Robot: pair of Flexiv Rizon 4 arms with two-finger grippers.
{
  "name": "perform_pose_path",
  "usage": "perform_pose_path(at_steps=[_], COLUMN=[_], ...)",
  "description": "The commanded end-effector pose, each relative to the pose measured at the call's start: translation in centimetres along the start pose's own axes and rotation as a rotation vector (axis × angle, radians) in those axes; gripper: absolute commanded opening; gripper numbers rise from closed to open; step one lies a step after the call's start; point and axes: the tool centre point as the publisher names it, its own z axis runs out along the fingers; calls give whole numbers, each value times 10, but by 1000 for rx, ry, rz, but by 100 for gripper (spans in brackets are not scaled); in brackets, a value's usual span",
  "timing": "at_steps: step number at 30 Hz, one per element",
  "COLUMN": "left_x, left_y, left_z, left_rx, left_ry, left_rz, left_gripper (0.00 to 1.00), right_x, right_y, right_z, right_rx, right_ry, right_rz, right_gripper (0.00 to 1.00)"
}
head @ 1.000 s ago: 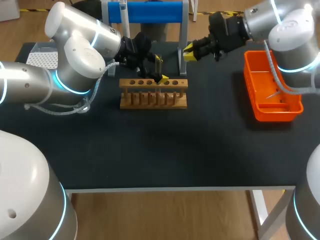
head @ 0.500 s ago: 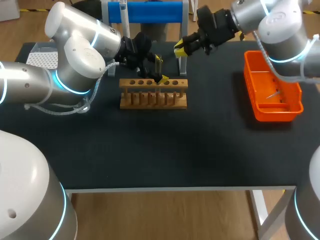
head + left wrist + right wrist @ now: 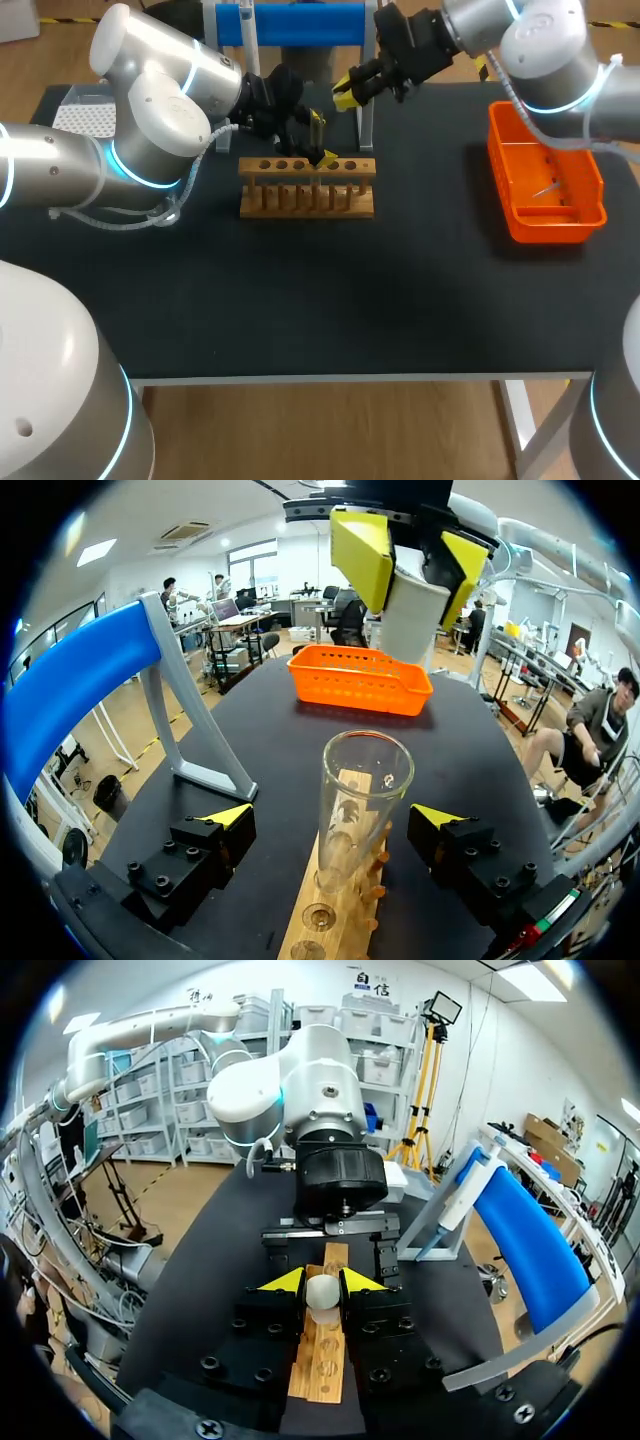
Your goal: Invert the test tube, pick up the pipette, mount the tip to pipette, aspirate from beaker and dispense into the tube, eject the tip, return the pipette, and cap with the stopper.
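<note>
A clear glass test tube (image 3: 362, 800) stands upright, mouth up, in the wooden rack (image 3: 307, 190). My left gripper (image 3: 335, 825) is open, one finger on each side of the tube without touching it. Above and beyond the tube's mouth hangs my right gripper (image 3: 400, 555), shut on a white stopper (image 3: 410, 615). In the right wrist view the stopper (image 3: 322, 1292) sits between the yellow tips, over the rack (image 3: 322, 1365). In the head view the right gripper (image 3: 345, 93) is just behind the rack, near my left gripper (image 3: 320, 140). The pipette (image 3: 247, 30) hangs on the blue stand (image 3: 300, 22).
An orange tray (image 3: 545, 215) lies at the table's right side. A white tip box (image 3: 85, 115) sits at the far left behind my left arm. The stand's grey leg (image 3: 367, 120) rises just behind the rack's right end.
My right gripper has carried the stopper a short way leftward, from behind the rack's right end. The left arm and the tube have stayed still.
</note>
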Motion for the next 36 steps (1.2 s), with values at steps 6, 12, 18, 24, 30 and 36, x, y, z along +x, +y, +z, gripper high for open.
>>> perform_pose_path(at_steps=[6,12,18,24,30,36], left_x=[-1,-1,-1,-1,-1,-1], left_y=[0,0,0,0,0,0], left_z=[0,0,0,0,0,0], left_rx=[-3,-3,-3,-3,-3,-3], left_ry=[3,3,3,3,3,3], left_rz=[-1,-1,-1,-1,-1,-1], left_gripper=[100,100,100,100,100,100], right_x=[-5,-9,-12,-13,-12,-11], right_y=[6,12,14,13,13,10], right_z=[12,18,22,26,29,32], right_rx=[16,19,19,22,21,22], right_ry=[13,-1,-3,1,6,11], right_rz=[-3,-1,0,0,1,2], right_gripper=[0,0,0,0,0,0])
